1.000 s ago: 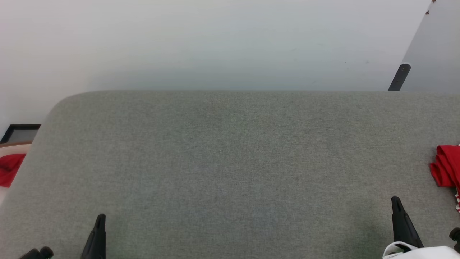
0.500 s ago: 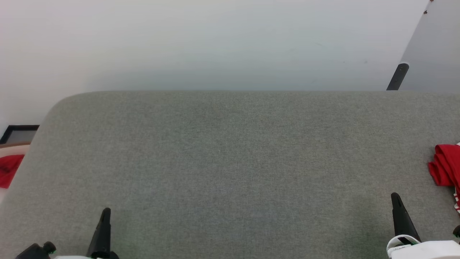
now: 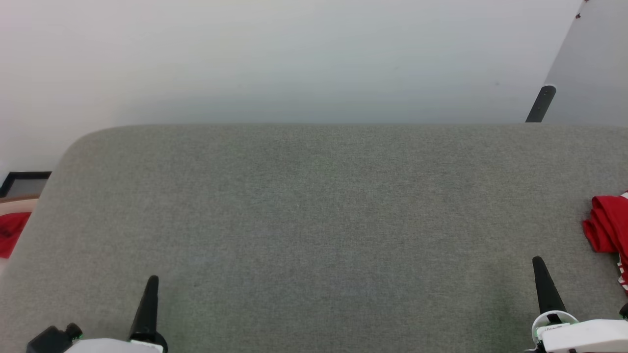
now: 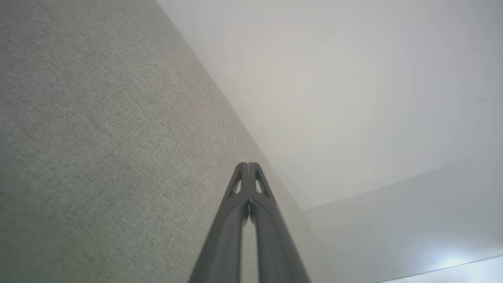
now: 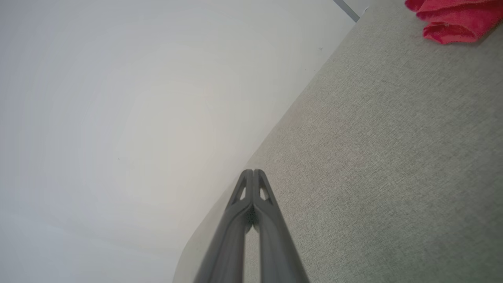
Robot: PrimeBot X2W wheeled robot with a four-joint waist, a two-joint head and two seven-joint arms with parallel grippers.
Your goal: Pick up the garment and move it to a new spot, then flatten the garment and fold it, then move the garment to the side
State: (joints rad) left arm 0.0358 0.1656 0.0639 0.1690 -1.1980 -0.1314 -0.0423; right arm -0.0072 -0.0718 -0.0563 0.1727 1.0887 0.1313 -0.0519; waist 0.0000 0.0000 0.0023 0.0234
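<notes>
Though cut off by the head view's edge, the shirt (image 3: 607,223) is plain enough: a folded red bundle w/ a bit of white-and-red striped trim at its near end. It lies on the grey bench (image 3: 314,206), a little ahead of the right hand (image 3: 538,261) and out to that hand's right, near but not touching. The right wrist view has it as red folds (image 5: 452,19) well past the fingertips and off to one side, w/ bare bench fabric btwn shirt and hand (image 5: 253,172).

Right hand: both fingers pressed together tip to tip, nothing held, pointing fwd over the bench's near part. It doesn't touch the surface.

Left hand (image 3: 153,279): well apart from the shirt, across the bench. Its fingers are likewise closed up on nothing; the left wrist view has the tips meeting (image 4: 248,165), w/ bench fabric on one side and pale wall on the other.

Out past the left hand's left side, off the bench's edge and lower down, lies a red cloth (image 3: 10,233), w/ a dark frame (image 3: 24,181) just beyond it. Ahead of both hands, behind the bench's far edge, is a pale wall (image 3: 294,59). Far ahead of the right hand, a dark bar (image 3: 539,104) stands against a pale panel (image 3: 596,63).
</notes>
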